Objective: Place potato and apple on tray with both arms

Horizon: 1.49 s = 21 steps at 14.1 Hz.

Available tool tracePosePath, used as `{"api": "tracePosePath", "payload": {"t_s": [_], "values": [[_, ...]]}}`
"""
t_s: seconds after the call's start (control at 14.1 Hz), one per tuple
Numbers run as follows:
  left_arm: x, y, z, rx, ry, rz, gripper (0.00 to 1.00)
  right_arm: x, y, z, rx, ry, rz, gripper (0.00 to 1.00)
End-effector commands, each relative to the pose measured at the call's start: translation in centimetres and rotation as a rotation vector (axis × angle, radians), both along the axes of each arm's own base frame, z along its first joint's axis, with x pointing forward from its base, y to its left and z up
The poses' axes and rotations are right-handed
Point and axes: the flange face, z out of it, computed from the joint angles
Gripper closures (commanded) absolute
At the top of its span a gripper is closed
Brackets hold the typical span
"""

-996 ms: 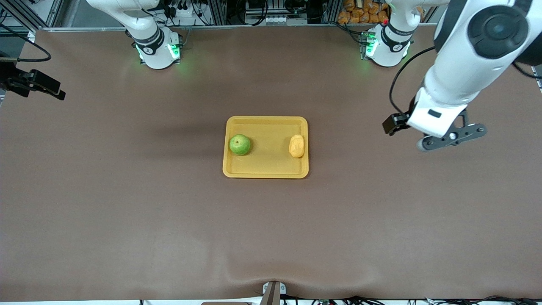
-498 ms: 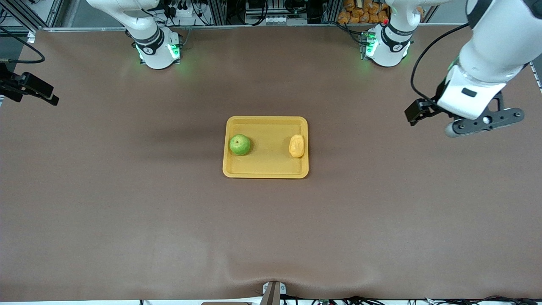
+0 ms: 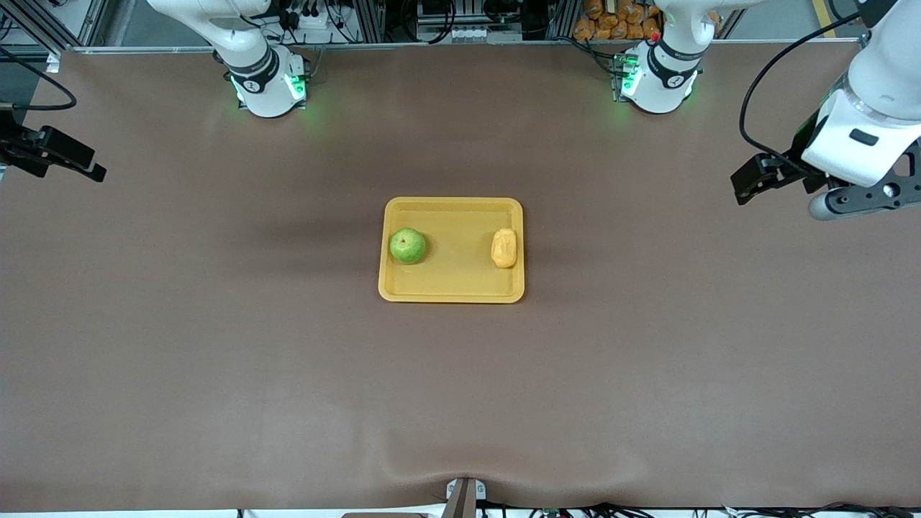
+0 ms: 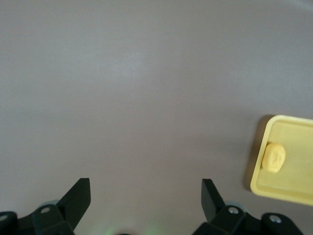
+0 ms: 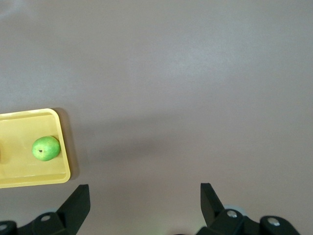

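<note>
The yellow-orange tray (image 3: pixel 457 282) lies in the middle of the brown table. On it the green apple (image 3: pixel 408 246) rests at the end toward the right arm, and the potato (image 3: pixel 504 247) at the end toward the left arm. My left gripper (image 4: pixel 145 188) is open and holds nothing, high over bare table at the left arm's end (image 3: pixel 860 196); its view shows the potato (image 4: pixel 273 157) on the tray (image 4: pixel 293 139). My right gripper (image 5: pixel 144 193) is open and holds nothing, over the right arm's end (image 3: pixel 54 152); its view shows the apple (image 5: pixel 46 148) on the tray (image 5: pixel 19 129).
Brown mat covers the whole table. Both arm bases (image 3: pixel 266 83) (image 3: pixel 658 79) stand along the table's edge farthest from the front camera. Cables and racks lie past that edge. A small bracket (image 3: pixel 464 496) sits at the nearest edge.
The left arm has swung away from the tray toward its own end of the table. The right hand has barely shifted. Apple and potato have stayed put.
</note>
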Motion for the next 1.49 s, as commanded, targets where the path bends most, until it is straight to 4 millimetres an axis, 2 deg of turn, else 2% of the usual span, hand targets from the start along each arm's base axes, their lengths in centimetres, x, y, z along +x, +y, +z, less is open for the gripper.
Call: {"api": "tracePosePath", "payload": {"t_s": [0.0,0.14,0.43,0.64,1.42], "values": [[-1.8,2.7,0.4,-0.024,0.024,-0.052,0.00,0.9,0.4,-0.2,0.000,0.005,0.017,0.00],[-2.6,3.6,0.5,-0.039,0.029,-0.046,0.00,0.9,0.3,0.6,-0.006,-0.011,0.020,0.00],[-4.9,3.6,1.0,-0.051,0.035,-0.044,0.00,0.9,-0.1,0.7,-0.058,-0.010,0.019,0.00],[-5.7,3.6,1.4,-0.054,0.060,-0.043,0.00,0.8,-0.2,0.9,-0.060,-0.013,0.018,0.00],[-5.4,3.8,1.9,-0.071,0.065,-0.035,0.00,0.9,0.0,0.8,-0.060,-0.011,0.016,0.00]]}}
